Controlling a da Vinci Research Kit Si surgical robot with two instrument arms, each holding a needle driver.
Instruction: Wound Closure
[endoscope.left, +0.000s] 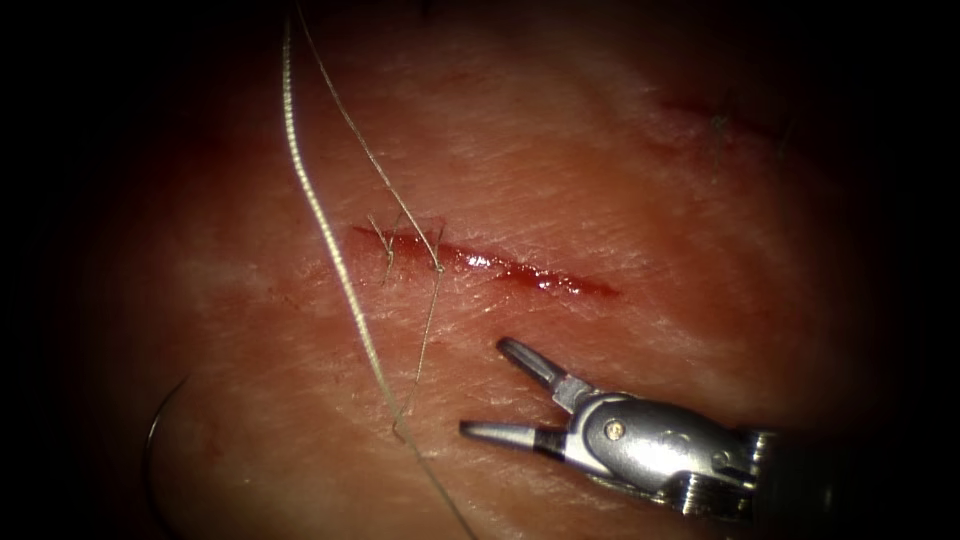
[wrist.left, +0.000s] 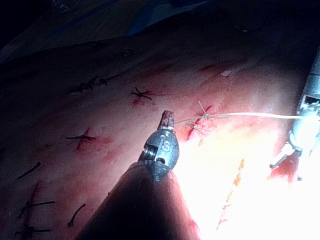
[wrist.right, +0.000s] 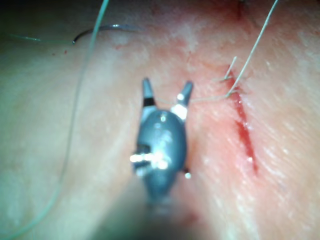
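Note:
The cut (endoscope.left: 480, 262) runs slanted across the tissue (endoscope.left: 620, 180), wet with red fluid. Near its left end a stitch holds the thread (endoscope.left: 330, 250); a thin strand rises taut from it, and a thicker pale strand runs alongside. My right tool (endoscope.left: 485, 388) hovers below the cut, jaws open and holding nothing. The same right tool (wrist.right: 166, 90) stands open beside the cut (wrist.right: 245, 130). The curved needle (endoscope.left: 155, 420) lies free on the tissue at far lower left, outside both tools. My left tool (wrist.left: 167, 120) has its jaws shut, with the thread (wrist.left: 240, 115) leading away from its tip.
Several older dark stitches (wrist.left: 140, 93) mark closed cuts farther off on the tissue. The loose needle (wrist.right: 100, 29) and a long slack thread loop (wrist.right: 75, 115) lie beyond the right tool. A faint second red mark (endoscope.left: 700, 110) sits at upper right.

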